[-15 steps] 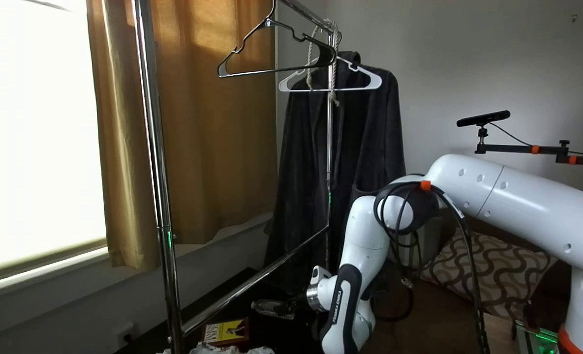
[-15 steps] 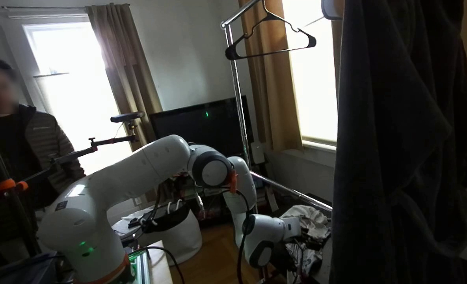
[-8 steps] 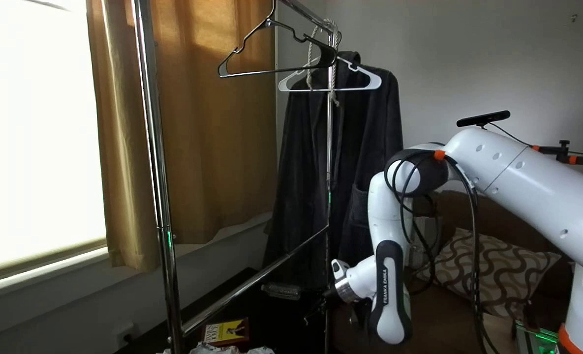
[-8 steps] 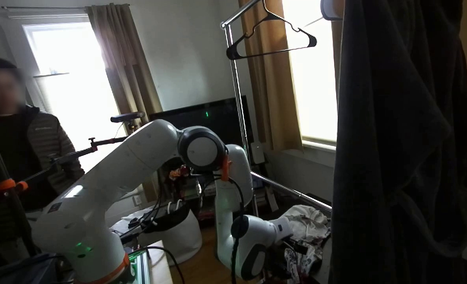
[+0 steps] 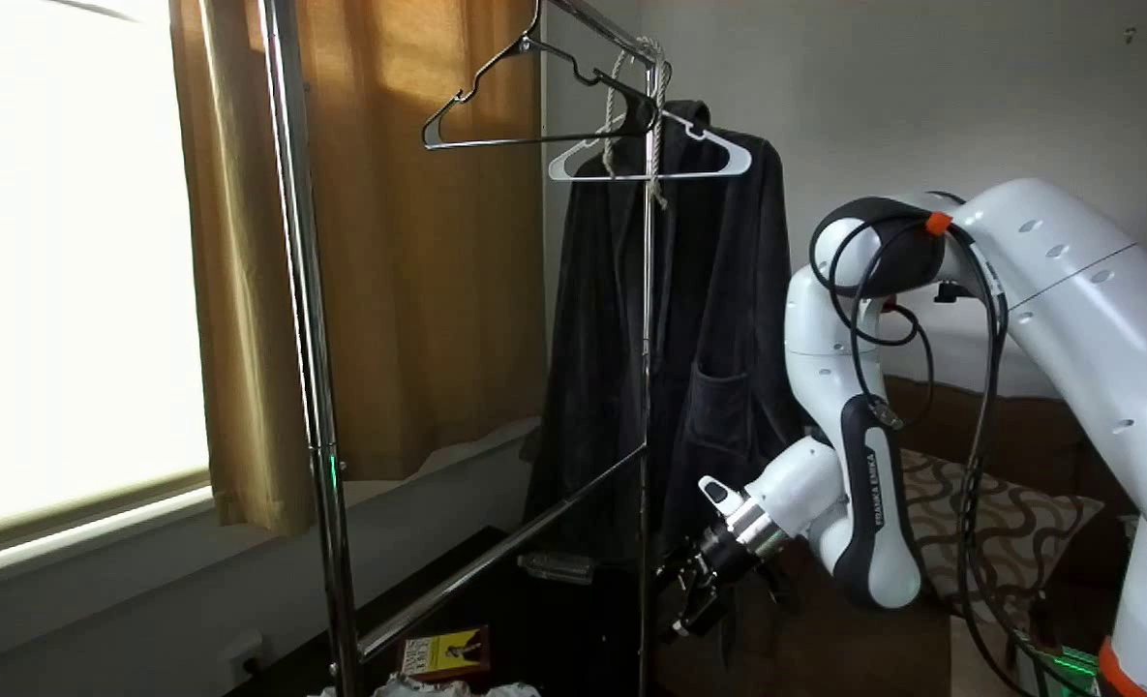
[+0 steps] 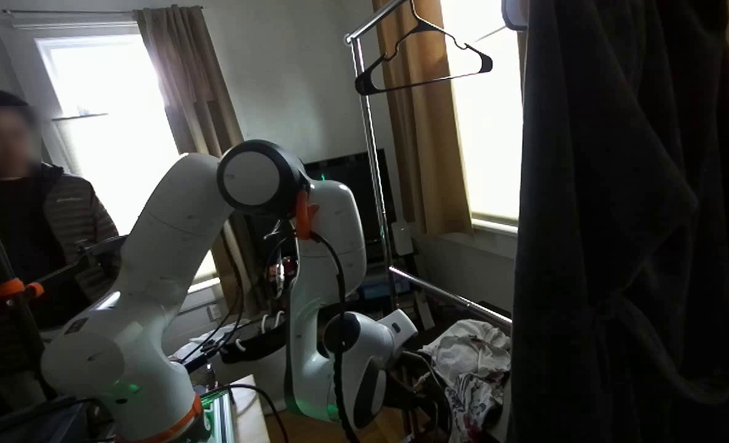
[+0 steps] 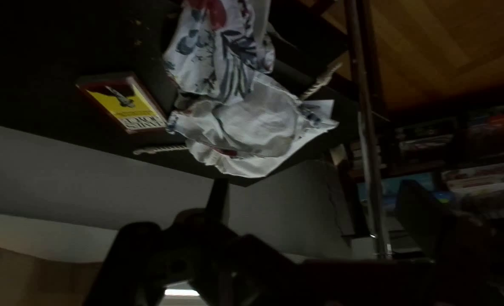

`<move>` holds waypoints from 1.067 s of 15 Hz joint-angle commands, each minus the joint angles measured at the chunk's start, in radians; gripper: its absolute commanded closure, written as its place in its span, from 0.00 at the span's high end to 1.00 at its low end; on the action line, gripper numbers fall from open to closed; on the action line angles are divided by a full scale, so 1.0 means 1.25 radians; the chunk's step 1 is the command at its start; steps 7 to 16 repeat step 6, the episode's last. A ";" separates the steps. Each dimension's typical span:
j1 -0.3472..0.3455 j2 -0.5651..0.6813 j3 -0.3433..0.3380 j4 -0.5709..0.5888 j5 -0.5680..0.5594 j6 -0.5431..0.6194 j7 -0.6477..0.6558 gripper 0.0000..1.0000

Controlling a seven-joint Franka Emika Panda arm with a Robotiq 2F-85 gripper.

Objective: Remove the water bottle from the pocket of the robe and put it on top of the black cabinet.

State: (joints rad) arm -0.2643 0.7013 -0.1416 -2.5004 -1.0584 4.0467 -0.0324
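Observation:
The clear water bottle (image 5: 556,568) lies on its side on the black cabinet (image 5: 554,639), near the hem of the robe, in an exterior view. It does not show in the wrist view. The dark robe (image 5: 602,319) hangs on the rack; its pocket (image 5: 721,407) hangs flat. The robe also fills the right side of an exterior view (image 6: 610,215). My gripper (image 5: 672,602) is to the right of the bottle and apart from it, pointing down and left. In the wrist view my gripper (image 7: 315,187) has its fingers wide apart with nothing between them.
A metal rack post (image 5: 647,387) and lower bar (image 5: 505,552) stand close to the gripper. A yellow-covered book (image 5: 445,653) and crumpled floral cloth (image 7: 243,106) lie on the cabinet. An empty black hanger (image 5: 539,140) hangs on the rack. A person (image 6: 50,215) stands behind the arm.
A second ago my gripper was at the bottle's end over the cabinet. It has backed off to the right as the arm rose. The bottle now lies by itself.

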 commanded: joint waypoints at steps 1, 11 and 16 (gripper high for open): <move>-0.049 -0.084 0.000 -0.059 -0.125 0.041 0.008 1.00; -0.044 -0.073 0.005 -0.044 -0.103 0.037 -0.001 1.00; -0.044 -0.073 0.005 -0.044 -0.103 0.037 -0.001 1.00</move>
